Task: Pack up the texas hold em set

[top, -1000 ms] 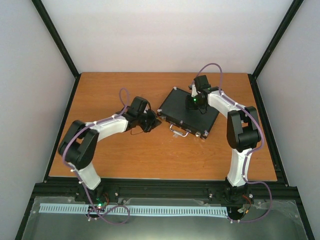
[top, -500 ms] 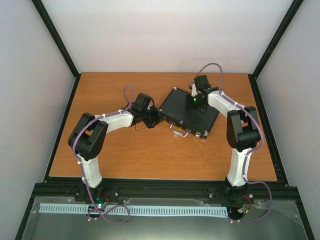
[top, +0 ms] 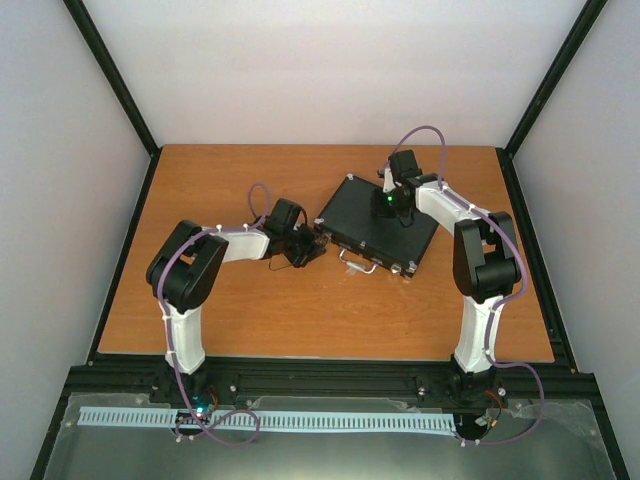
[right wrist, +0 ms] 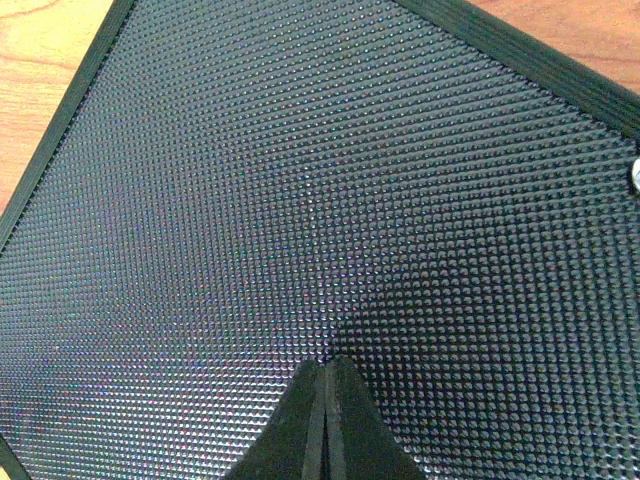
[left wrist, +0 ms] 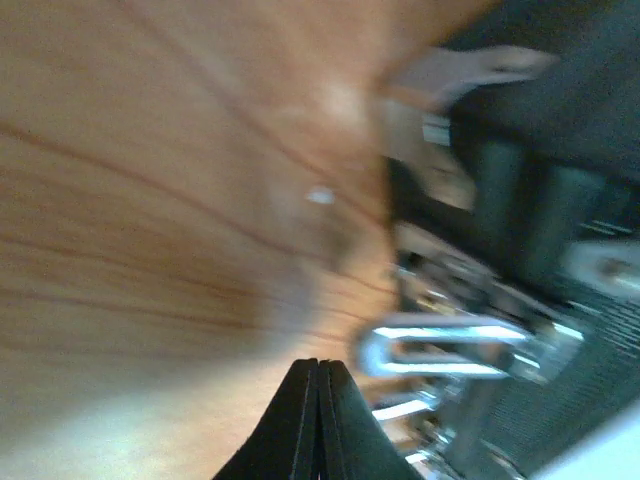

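The flat black case [top: 380, 227] lies closed on the table, right of centre, its silver handle [top: 357, 262] and latches on the near side. My right gripper [top: 392, 212] is shut and presses on the lid; the right wrist view shows its tips [right wrist: 324, 366] on the dimpled black lid [right wrist: 300, 200]. My left gripper [top: 313, 247] is shut and empty, low over the table beside the case's left near corner. In the blurred left wrist view its tips [left wrist: 318, 366] sit just left of the silver left latch. No chips, blue disc or triangular token are in view.
The wooden table [top: 220, 190] is framed by black rails and white walls. The case takes up the right middle. Both arms reach in from the near edge.
My left arm has drawn its elbow right and lowered; its gripper moved slightly down along the case's left corner toward the handle. The right gripper and case have not moved.
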You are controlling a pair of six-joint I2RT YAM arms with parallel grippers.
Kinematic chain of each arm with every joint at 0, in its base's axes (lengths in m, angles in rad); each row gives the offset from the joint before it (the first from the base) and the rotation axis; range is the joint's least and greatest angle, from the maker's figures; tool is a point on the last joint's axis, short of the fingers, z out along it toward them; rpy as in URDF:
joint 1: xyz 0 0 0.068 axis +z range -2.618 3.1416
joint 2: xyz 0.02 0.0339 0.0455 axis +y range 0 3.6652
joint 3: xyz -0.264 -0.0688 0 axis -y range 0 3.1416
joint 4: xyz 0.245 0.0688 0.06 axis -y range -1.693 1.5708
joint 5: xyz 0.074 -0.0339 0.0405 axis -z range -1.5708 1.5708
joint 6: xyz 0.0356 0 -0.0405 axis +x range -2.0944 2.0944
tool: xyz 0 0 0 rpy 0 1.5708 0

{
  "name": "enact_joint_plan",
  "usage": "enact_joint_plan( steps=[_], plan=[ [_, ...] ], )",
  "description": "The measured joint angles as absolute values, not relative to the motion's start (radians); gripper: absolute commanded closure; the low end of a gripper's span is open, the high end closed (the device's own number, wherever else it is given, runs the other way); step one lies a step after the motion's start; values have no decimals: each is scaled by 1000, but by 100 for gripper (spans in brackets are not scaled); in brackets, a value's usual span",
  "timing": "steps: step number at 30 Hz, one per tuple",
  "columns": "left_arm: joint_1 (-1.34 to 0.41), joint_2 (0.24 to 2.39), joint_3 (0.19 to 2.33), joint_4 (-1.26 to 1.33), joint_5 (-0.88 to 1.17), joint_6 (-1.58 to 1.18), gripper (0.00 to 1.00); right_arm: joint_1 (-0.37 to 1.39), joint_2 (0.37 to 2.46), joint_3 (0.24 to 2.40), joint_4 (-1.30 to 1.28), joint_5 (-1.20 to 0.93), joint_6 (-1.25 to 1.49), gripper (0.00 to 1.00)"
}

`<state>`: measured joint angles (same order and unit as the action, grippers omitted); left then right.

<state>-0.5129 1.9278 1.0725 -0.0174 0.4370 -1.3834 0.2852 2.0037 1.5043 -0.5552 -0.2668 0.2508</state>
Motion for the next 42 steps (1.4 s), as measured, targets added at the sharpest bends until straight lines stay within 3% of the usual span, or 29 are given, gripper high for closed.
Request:
enact_joint_plan(
  steps=[11, 21, 28, 42],
  plan=[
    [-493, 1999, 1087, 16, 469, -1386, 99, 285, 2007, 1507, -549, -267, 251, 97],
    [-484, 1804, 941, -67, 436, -1359, 99, 285, 2007, 1507, -548, -266, 251, 97],
    [-459, 1859, 954, -22, 435, -1382, 99, 285, 2033, 1548, -558, -266, 252, 97],
    [-456, 1995, 939, 316, 501, -1554, 99, 284, 2045, 1558, -556, -271, 251, 97]
  ],
)
